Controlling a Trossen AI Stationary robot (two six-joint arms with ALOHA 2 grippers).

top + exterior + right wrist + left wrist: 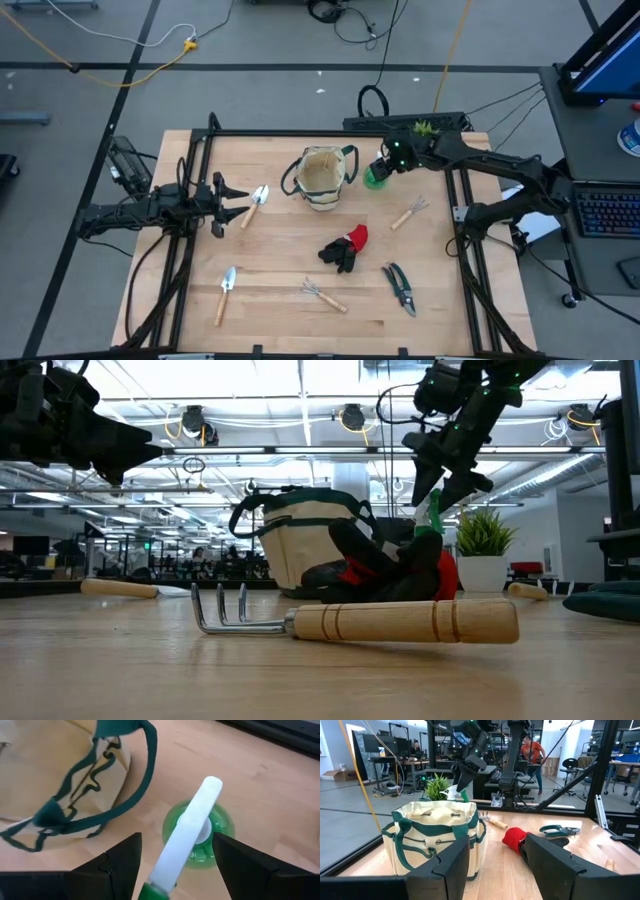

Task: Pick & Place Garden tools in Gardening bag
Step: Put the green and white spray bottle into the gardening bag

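The beige gardening bag (322,178) with green trim stands upright at the table's far middle. Just right of it the green spray bottle (376,176) stands on its base. My right gripper (176,837) hangs open above the bottle and slants down. Its fingers stand on either side of the white sprayer head (192,832) without touching it. My left gripper (235,200) waits open and level at the table's left. On the wood lie two trowels (257,203) (226,292), two rakes (323,295) (408,213), the red-black glove (347,247) and the pruning shears (400,288).
A small spiky potted plant (426,128) stands at the far edge behind the bottle. The bag's loop handle (120,795) droops close to the bottle. Black frame rails run along the table's left and right sides. Bare wood lies between the glove and the bag.
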